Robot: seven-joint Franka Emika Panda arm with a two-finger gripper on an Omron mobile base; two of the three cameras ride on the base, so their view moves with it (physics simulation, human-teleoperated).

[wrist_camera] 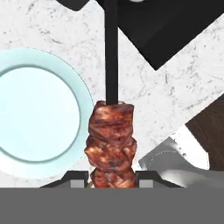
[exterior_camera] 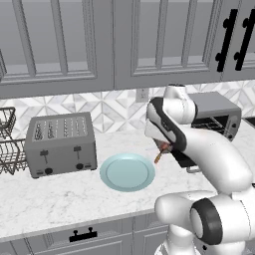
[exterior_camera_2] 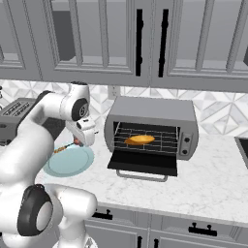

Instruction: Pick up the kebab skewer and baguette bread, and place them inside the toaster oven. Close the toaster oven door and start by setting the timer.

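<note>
My gripper point(exterior_camera_2: 77, 141) is shut on the kebab skewer point(exterior_camera_2: 63, 147), held above the counter between the plate and the toaster oven point(exterior_camera_2: 152, 111). In the hand view the brown meat chunks point(wrist_camera: 111, 144) sit between my fingertips, and the thin stick points away. From the left the skewer point(exterior_camera: 160, 153) hangs under the gripper point(exterior_camera: 167, 147). The baguette bread point(exterior_camera_2: 139, 140) lies on the wire rack inside the oven. The toaster oven door point(exterior_camera_2: 143, 162) is folded down, open.
A pale blue plate point(exterior_camera: 127, 172) lies on the marble counter left of the gripper, with nothing on it. A grey four-slot toaster point(exterior_camera: 61, 142) stands further left, beside a wire dish rack point(exterior_camera: 7, 144). Wall cabinets hang above.
</note>
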